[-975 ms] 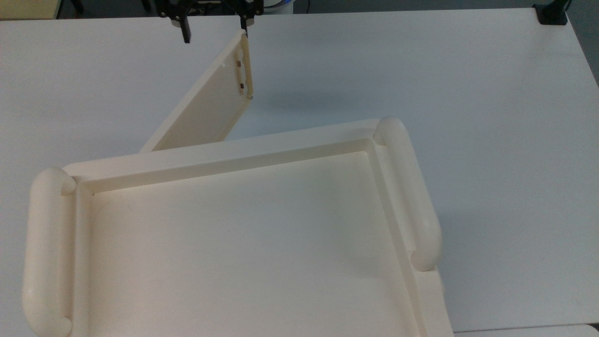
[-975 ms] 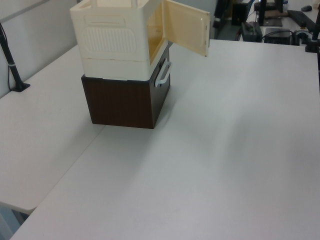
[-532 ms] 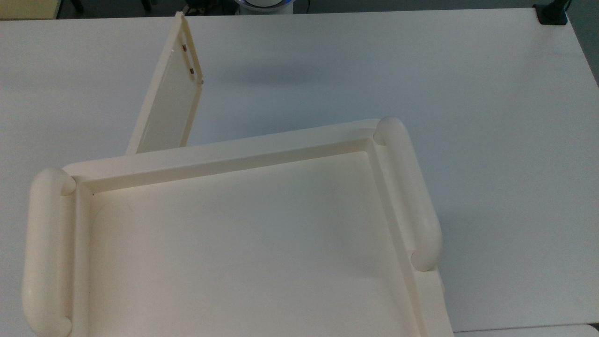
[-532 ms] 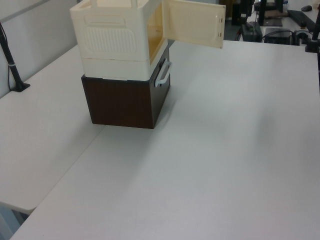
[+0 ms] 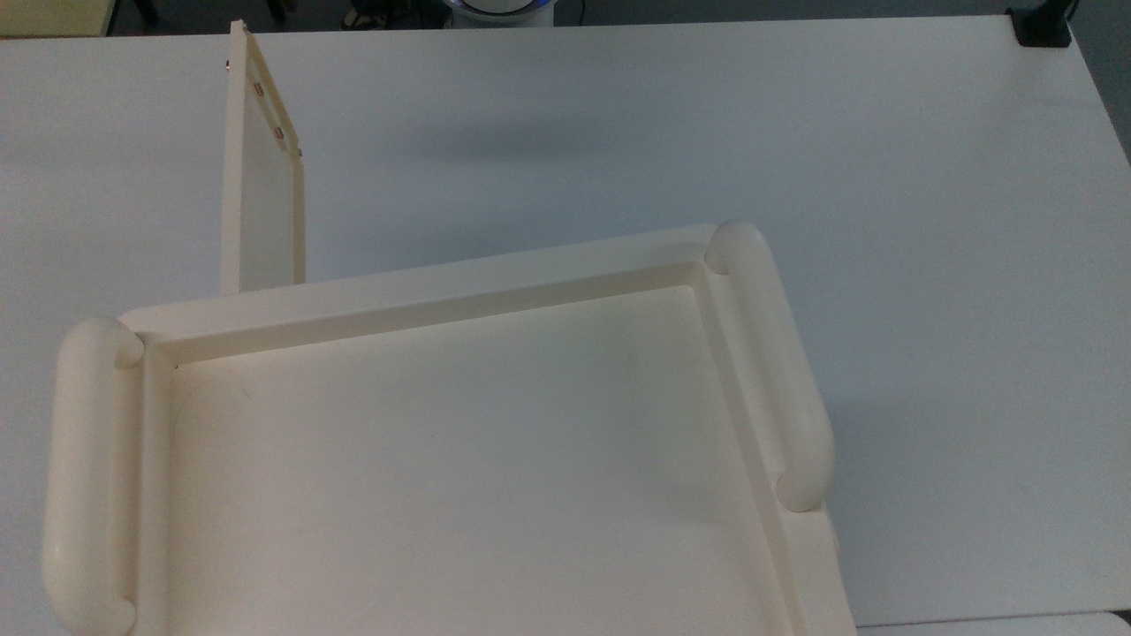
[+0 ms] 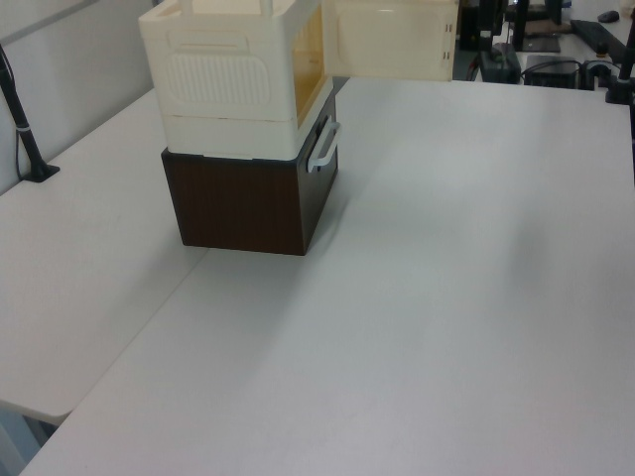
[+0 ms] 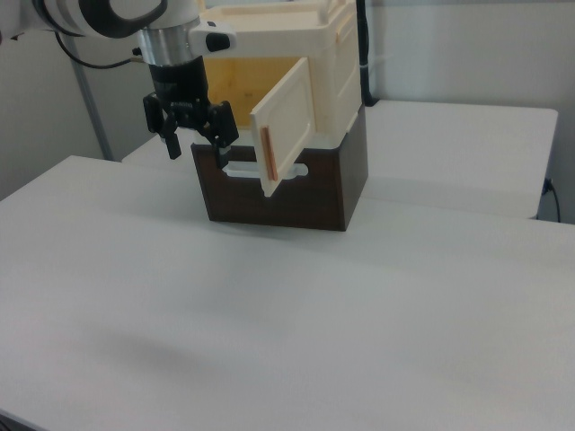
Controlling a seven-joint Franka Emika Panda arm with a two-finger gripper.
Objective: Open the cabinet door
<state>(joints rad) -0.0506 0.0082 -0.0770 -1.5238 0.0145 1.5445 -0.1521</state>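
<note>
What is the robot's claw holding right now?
Nothing. The gripper is open and empty, hanging beside the cabinet door without touching it. The door already stands swung open.

We saw the cabinet door (image 5: 263,208) swing further open vs. 1.0 s and 0.5 s ago. In the top view its free edge w/ the studs moved from near centre-top toward the top view's left, so the panel now ran almost straight up the frame. In the left view it went from angled to nearly face-on. The gripper, at the top view's upper edge 1.0 s ago, had left that view.
</note>
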